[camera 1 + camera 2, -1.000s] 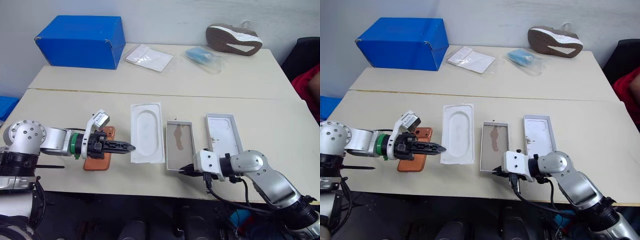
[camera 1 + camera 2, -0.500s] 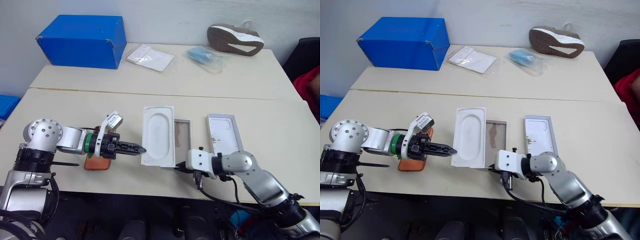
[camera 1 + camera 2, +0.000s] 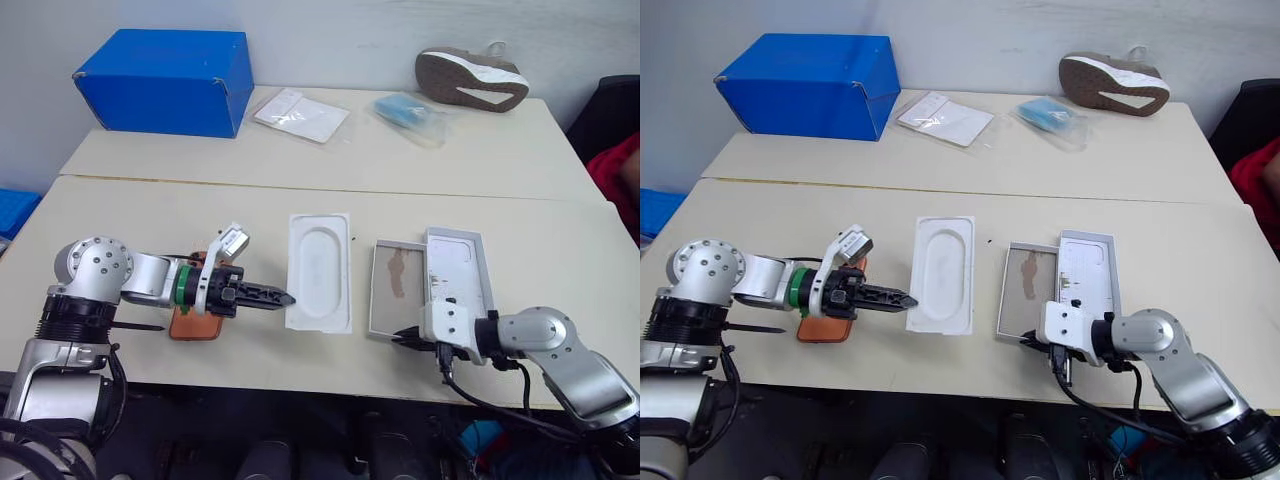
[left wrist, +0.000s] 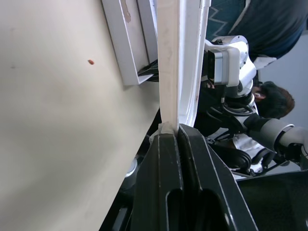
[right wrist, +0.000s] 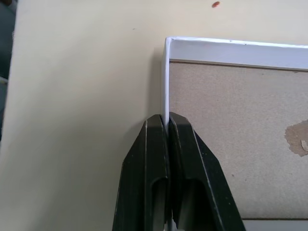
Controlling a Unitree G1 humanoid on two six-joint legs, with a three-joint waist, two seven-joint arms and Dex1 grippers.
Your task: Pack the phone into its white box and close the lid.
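The orange phone (image 3: 190, 323) lies flat near the table's front left, partly under my left arm. My left gripper (image 3: 283, 298) points right, shut on the left edge of the flat white insert (image 3: 320, 268) with the oval recess. The white box (image 3: 397, 290) lies open with a dark smear on its grey-brown floor. Its right side touches the lid (image 3: 458, 268), which lies inside-up. My right gripper (image 3: 403, 337) is shut on the box's front wall near a corner. The right wrist view shows that wall (image 5: 167, 86) running in between the closed fingers (image 5: 154, 144).
A big blue cardboard box (image 3: 163, 80) stands at the back left. A clear bag of papers (image 3: 298, 114), a blue packet (image 3: 408, 112) and a shoe (image 3: 470, 78) lie along the back table. A person's red sleeve (image 3: 622, 175) is at the right edge.
My right gripper has pulled the white box to the right, up against the lid. The insert has shifted right with my left gripper and no longer overlaps the box.
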